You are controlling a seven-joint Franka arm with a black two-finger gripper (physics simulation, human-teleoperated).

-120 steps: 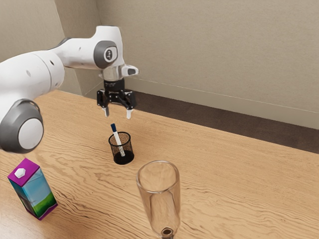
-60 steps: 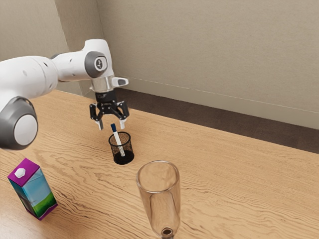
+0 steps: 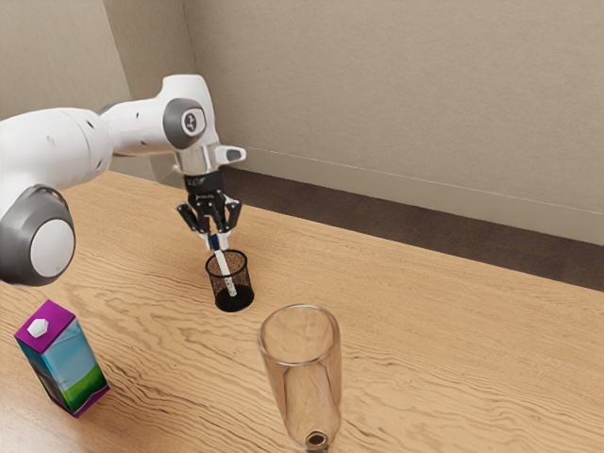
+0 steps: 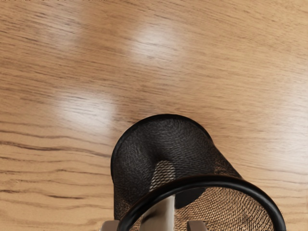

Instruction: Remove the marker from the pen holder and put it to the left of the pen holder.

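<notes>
Nearest in the ext. view: tall clear glass flute [image 3: 304, 373], upright on the light brown wood-grain table [image 3: 434, 359]. Toward the ext. view's left, well apart from it: a carton [image 3: 64, 359] w/ purple top, white cap & blue-green sides, also upright.

White robot arm [image 3: 151, 123] w/ grey joint covers comes in from the ext. view's left, over the table.

Farther back, btwn flute & gripper: round black wire-mesh pen holder [image 3: 243, 280], upright on the table. Slim white marker [image 3: 222, 261] w/ dk. blue cap is in it, tilted, lower end down inside, cap above the rim.

Black two-finger gripper [image 3: 216, 243] w/ pale tips hangs right above the holder, pointing down. Its fingers are drawn in narrow, one each side of the marker's capped end, holding it.

Wrist view: holder's round rim is close under the hand, its dk. base beyond; marker's pale barrel shows btwn the fingertips. Soft glare spots on the wood nearby.

Bkgd: dk. brown floor [image 3: 396, 231] past the table edge, then plain beige wall [image 3: 406, 104] w/ a baseboard [image 3: 425, 200].
</notes>
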